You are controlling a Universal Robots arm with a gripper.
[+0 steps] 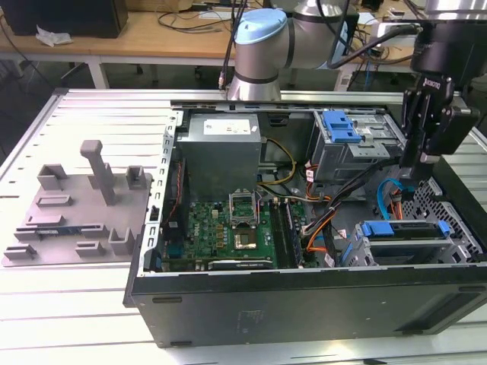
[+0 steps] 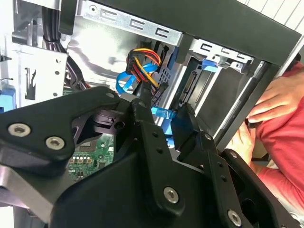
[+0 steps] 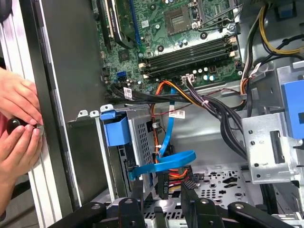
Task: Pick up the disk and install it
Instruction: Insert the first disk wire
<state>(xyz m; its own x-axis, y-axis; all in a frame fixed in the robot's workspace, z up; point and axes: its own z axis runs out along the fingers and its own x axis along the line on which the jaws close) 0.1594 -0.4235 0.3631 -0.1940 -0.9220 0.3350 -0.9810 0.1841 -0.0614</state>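
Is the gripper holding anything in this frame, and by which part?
Cannot be told: the gripper hangs at the blue cable beside the drive cage, with no clear hold showing.

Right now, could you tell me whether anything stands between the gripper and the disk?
Yes. The flat disk in its bright blue plastic frame sits in the metal drive cage; a looped flat blue cable and a bundle of orange, red and yellow wires cross just ahead of the gripper.
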